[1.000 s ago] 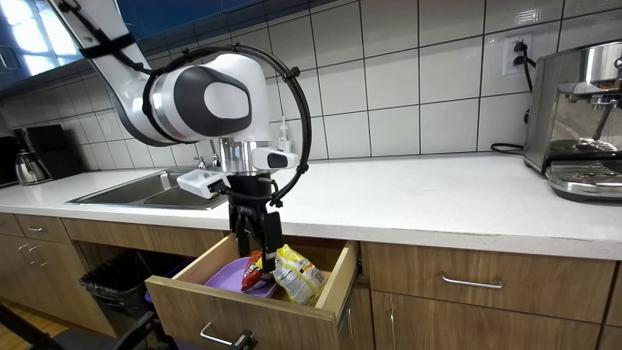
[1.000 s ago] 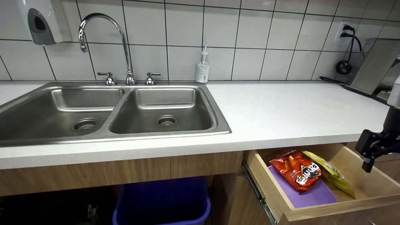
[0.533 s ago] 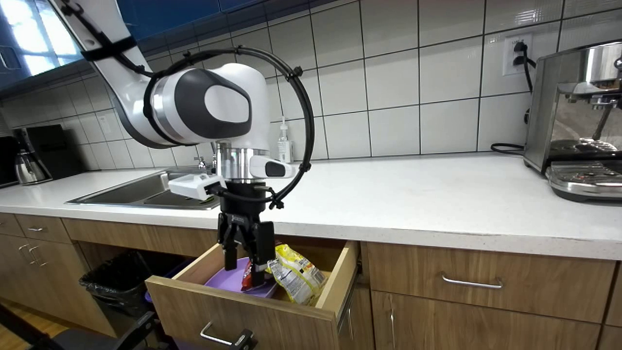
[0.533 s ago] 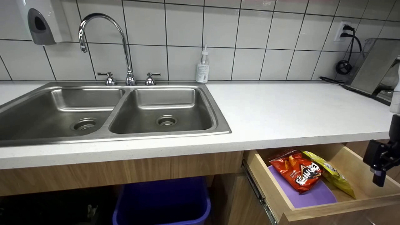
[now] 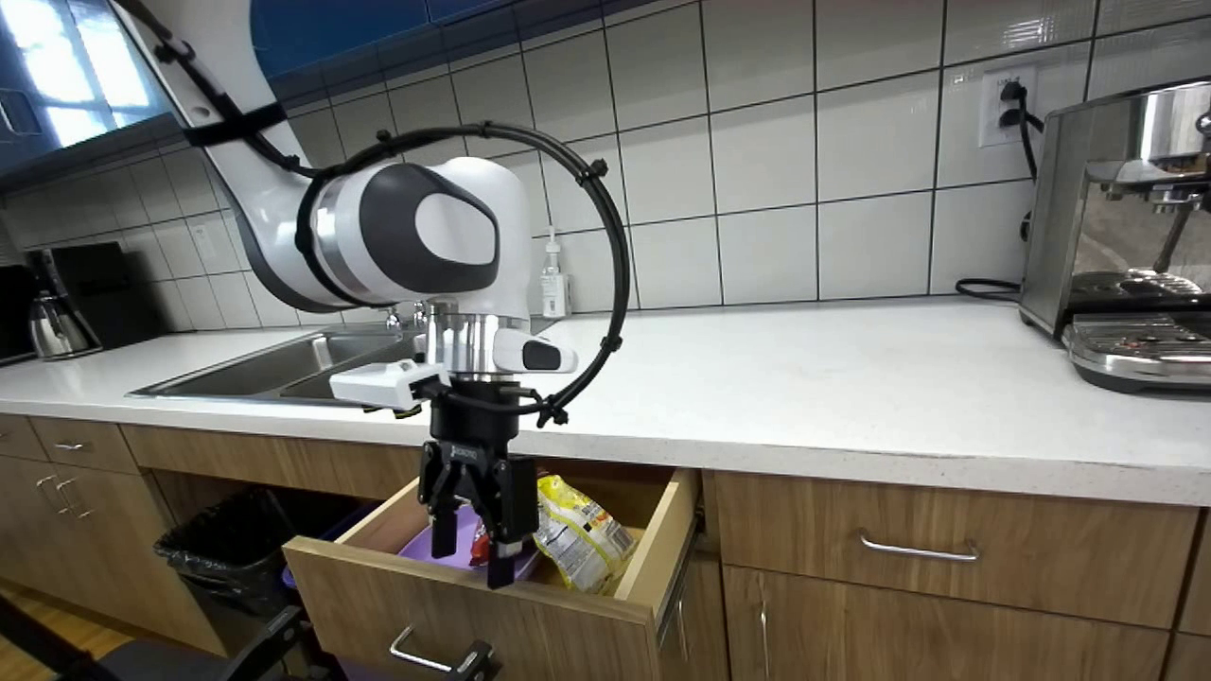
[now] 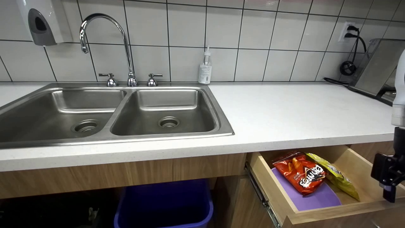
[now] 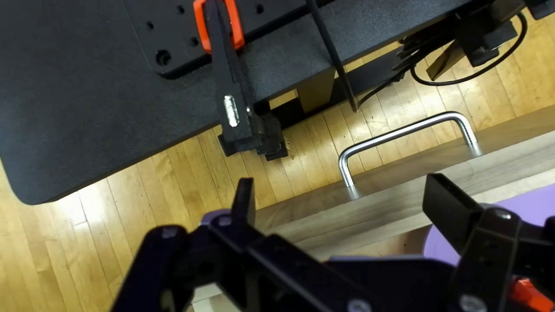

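Below the claw (image 5: 472,563), the handle (image 7: 401,132) parallels the drawer front (image 5: 539,634).

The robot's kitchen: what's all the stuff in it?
Counter: one, white, along wall
Sink: one, silver, in counter
Tap: one, silver, behind sink
Pump bottle: one, clear, behind sink
Coffee machine: one, silver, on counter
Dispenser: one, white and grey, on wall
Open drawer: one, brown, below counter
Handle: one, silver, on drawer
Dish: one, purple, in drawer
Chip bag: one, red, on dish
Snack bag: one, yellow, beside chip bag
Bin: one, blue, below counter
Bin bag: one, black, beside bin
Tabletop: one, black, across from drawer
Arm: one, white and grey, above drawer
Gripper: one, black, open, by drawer front
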Controlling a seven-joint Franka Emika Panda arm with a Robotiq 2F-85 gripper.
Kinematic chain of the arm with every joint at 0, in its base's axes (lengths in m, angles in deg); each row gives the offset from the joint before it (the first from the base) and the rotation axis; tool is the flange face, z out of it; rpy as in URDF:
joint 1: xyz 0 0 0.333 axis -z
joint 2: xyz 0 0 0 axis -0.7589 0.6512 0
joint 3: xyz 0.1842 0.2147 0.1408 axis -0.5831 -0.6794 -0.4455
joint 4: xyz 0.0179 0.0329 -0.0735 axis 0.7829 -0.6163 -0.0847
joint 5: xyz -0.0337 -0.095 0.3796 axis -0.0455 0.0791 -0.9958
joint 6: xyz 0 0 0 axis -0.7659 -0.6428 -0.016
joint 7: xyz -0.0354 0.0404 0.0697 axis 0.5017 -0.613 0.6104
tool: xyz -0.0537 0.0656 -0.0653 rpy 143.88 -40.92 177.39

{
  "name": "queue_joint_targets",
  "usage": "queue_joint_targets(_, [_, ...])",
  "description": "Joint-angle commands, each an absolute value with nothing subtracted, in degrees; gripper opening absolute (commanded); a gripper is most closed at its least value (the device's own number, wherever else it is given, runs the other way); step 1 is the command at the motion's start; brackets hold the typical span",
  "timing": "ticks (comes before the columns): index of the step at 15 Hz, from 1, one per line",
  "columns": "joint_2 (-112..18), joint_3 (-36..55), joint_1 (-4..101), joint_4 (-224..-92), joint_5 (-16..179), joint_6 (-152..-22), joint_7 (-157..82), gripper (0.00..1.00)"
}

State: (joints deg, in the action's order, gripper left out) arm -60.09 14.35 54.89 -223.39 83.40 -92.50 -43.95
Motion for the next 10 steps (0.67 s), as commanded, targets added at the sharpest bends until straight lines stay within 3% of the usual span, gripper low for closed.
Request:
queue_joint_targets(1, [-57.15, 14.14, 55.13, -220.62, 85.85, -90.55, -44.00, 1.00])
queue_joint_targets(10, [-54.12, 14.32, 54.81, -218.29, 86.55, -87.44, -43.29, 1.00])
